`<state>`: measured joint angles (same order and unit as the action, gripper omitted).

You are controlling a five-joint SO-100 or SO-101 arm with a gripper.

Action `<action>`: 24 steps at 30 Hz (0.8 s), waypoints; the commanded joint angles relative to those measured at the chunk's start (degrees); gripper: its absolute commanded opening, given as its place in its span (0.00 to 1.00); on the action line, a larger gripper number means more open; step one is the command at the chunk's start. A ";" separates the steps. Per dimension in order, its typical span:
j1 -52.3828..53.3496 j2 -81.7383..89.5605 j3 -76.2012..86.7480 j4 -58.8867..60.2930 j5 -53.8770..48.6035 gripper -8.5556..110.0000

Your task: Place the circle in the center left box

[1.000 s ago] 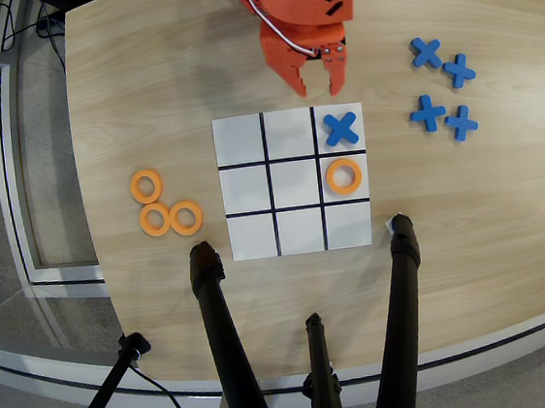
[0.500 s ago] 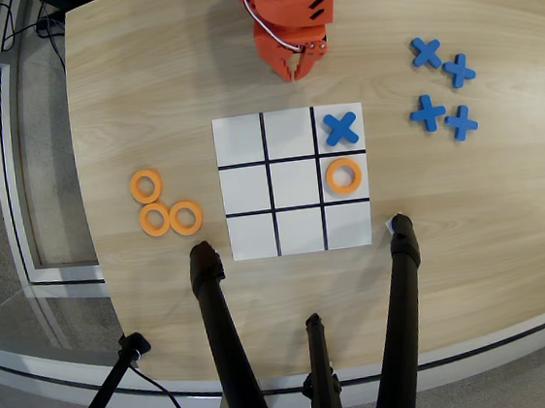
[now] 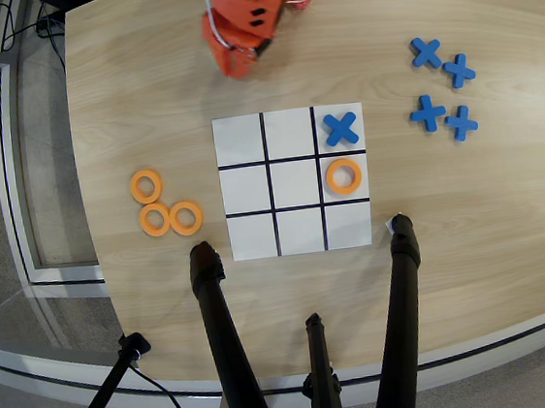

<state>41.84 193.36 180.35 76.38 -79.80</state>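
Wood table (image 3: pixel 506 199), circle (image 3: pixel 344 176) in grid.

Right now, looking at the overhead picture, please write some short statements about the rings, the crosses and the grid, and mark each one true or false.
1. One orange ring lies inside the grid, in the middle row, right column of the overhead view. True.
2. The cell directly above that ring is empty. False: a blue cross lies in it.
3. Three orange rings lie on the table left of the grid. True.
4. The gripper is holding a ring. False: it sits above the grid near the table's far edge, with nothing seen in it.
5. Two loose blue crosses lie right of the grid. False: there are four.
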 commanded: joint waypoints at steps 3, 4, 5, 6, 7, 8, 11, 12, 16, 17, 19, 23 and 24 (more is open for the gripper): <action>30.59 1.05 3.16 0.09 -0.26 0.07; 36.21 1.05 3.16 0.26 -0.88 0.07; 40.43 1.05 3.16 0.70 -4.04 0.07; 44.12 1.05 3.16 0.79 -6.33 0.07; 46.76 1.05 3.16 0.62 -6.59 0.07; 48.96 1.05 3.16 0.70 -7.03 0.07; 54.23 1.05 3.16 0.97 -8.88 0.07; 55.28 1.05 3.16 0.97 -8.88 0.07; 57.83 1.05 3.16 0.97 -8.88 0.07; 57.92 1.05 3.16 0.97 -8.88 0.07; 58.01 1.05 3.16 0.97 -8.88 0.07; 58.71 1.05 3.16 0.97 -8.88 0.07; 58.54 1.05 3.16 0.97 -8.88 0.07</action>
<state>100.37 193.36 180.35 76.90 -88.33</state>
